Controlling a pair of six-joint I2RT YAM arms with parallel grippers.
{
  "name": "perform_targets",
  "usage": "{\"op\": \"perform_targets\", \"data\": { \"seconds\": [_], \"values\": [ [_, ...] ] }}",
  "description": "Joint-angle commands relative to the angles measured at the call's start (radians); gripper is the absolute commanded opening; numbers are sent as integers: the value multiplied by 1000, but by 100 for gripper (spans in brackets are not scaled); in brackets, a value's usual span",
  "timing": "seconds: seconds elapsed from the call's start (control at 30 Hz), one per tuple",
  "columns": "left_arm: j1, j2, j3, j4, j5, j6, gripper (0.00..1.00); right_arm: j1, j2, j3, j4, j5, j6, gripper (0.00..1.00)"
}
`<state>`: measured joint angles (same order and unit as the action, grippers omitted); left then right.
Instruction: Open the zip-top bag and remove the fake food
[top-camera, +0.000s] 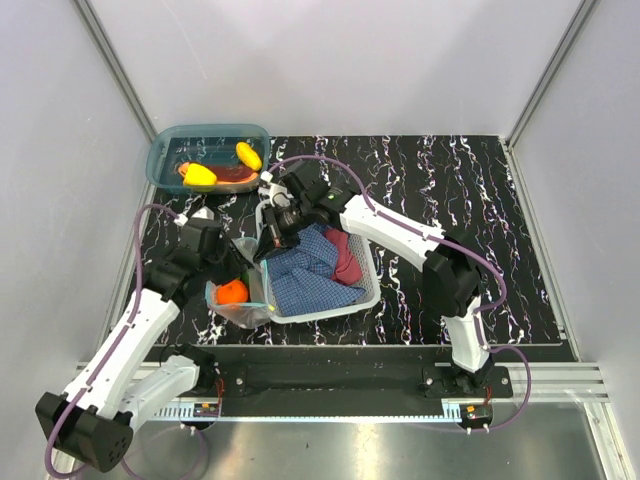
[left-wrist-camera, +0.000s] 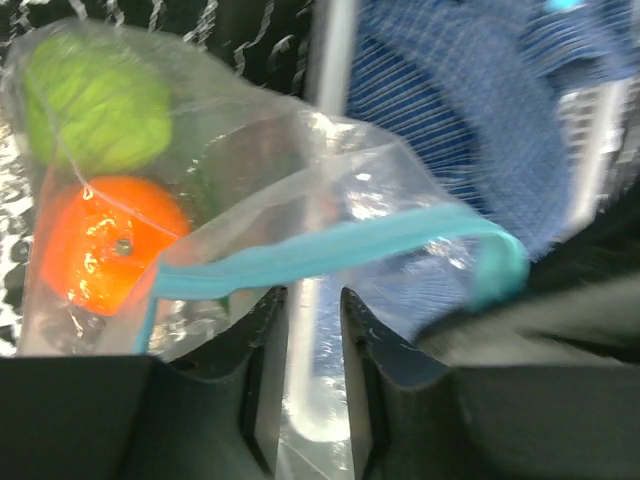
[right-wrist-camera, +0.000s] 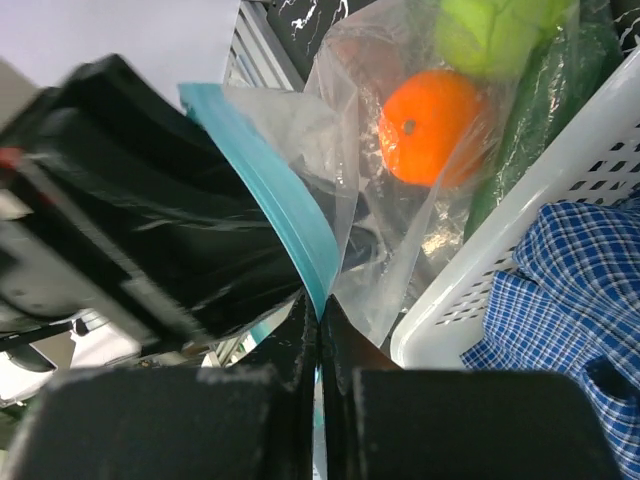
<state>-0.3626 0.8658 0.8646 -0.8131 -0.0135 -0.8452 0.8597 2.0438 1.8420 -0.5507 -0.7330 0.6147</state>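
Note:
The clear zip-top bag (top-camera: 243, 305) lies against the left wall of the white basket (top-camera: 372, 288). Inside it show fake food pieces: an orange fruit (left-wrist-camera: 100, 245), a lime-green piece (left-wrist-camera: 100, 110) and a dark green one (right-wrist-camera: 545, 110). My right gripper (right-wrist-camera: 320, 305) is shut on one side of the teal zip strip (right-wrist-camera: 275, 190) and holds it up. My left gripper (left-wrist-camera: 315, 300) is at the bag's mouth just below the other side of the zip strip (left-wrist-camera: 330, 250). Its jaws stand a narrow gap apart, with clear film lying between them.
The white basket holds a blue plaid cloth (top-camera: 310, 270) and a red cloth (top-camera: 345, 255). A teal translucent bin (top-camera: 165, 150) at the back left holds two yellow pieces (top-camera: 200, 176) and a reddish item. The table top is black marble-patterned, with grey walls around.

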Motion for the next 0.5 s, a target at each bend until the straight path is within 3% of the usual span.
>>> {"op": "perform_targets", "data": {
  "seconds": [0.0,0.1,0.27,0.47],
  "values": [
    [-24,19,-50,-18,-74,40,27,9,4,49,11,12,25,0],
    [-38,15,-102,-26,-124,31,29,9,6,51,11,9,30,0],
    [-36,32,-148,-24,-204,2,48,9,4,43,14,9,34,0],
    [-38,70,-164,-26,-310,-51,55,9,6,34,23,3,37,0]
  ]
}}
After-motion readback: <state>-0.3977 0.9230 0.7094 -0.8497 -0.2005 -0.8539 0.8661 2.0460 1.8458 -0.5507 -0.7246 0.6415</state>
